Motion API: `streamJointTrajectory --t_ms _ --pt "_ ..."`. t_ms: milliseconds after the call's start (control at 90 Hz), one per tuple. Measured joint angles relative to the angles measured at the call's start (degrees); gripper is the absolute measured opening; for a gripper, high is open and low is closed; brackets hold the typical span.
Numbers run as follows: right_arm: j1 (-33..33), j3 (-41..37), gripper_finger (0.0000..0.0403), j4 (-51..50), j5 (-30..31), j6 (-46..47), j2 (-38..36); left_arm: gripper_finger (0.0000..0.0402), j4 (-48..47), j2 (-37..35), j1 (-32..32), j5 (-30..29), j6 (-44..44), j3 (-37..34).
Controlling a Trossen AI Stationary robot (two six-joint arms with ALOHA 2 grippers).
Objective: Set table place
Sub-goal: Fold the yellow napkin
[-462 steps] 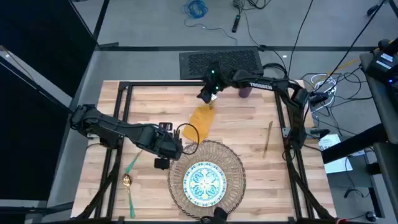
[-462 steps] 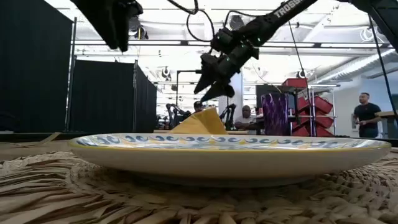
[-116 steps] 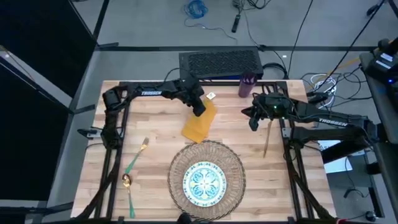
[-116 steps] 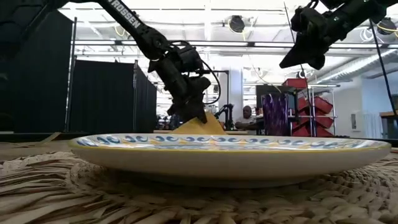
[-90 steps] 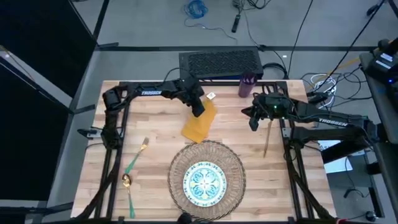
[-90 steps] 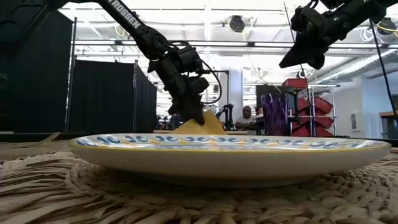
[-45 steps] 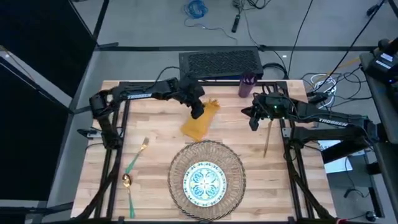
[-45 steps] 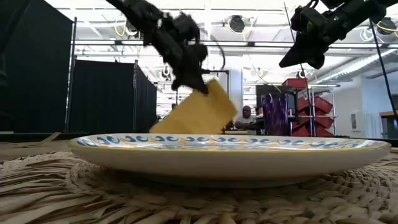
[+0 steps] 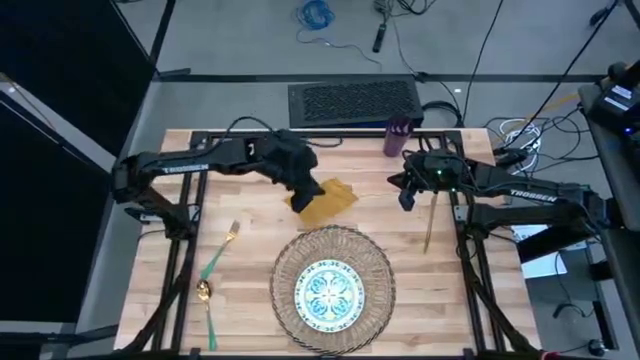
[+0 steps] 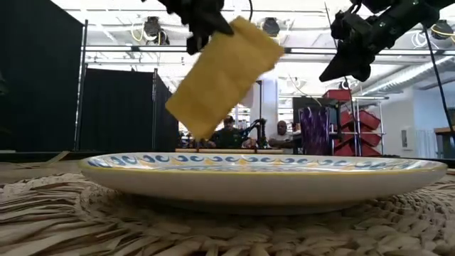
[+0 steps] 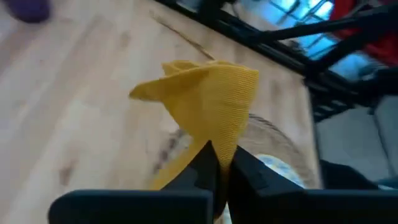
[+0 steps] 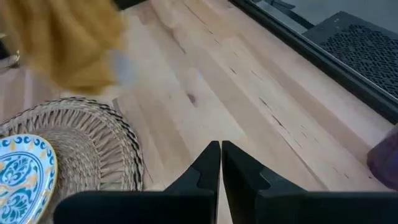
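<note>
Holding napkin (image 9: 325, 199) aloft | left tool (image 9: 303, 189) (clamped); right tool (image 9: 404, 195) hovering

Beyond the far edge of the counter, a black perforated mat (image 9: 354, 101) lies flat on the grey floor (image 9: 250, 40). Farther out on that floor sit a coil of blue cable (image 9: 315, 13) and loose black cables (image 9: 480, 50). Off the right edge, a cart with equipment and wiring (image 9: 610, 105) stands by the far right corner. Dark curtains (image 10: 117, 110) hang in the room behind the counter, with red bins on a rack (image 10: 352, 117) to their right, and seated people (image 10: 283, 132) show small between them under bright ceiling lights (image 10: 269, 27).
</note>
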Motion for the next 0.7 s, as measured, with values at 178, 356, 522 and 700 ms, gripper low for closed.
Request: streamJointTrajectory --t_ms 178,356,522,700 --pt "0.0 0.0 0.0 0.1 0.0 0.0 0.0 0.0 -4.4 -1.6 -2.2 7.4 -6.1 0.0" --pt "0.0 0.0 0.0 0.2 0.0 0.0 0.0 0.0 -10.2 -0.2 1.9 5.2 1.1 -2.6" --pt "0.0 0.0 0.0 0.8 -0.1 0.5 0.0 0.0 -4.7 7.9 13.0 6.4 5.9 -10.9" --pt "0.0 0.0 0.0 0.9 -0.2 1.1 0.0 0.0 1.2 18.5 20.8 9.1 10.9 -15.1"
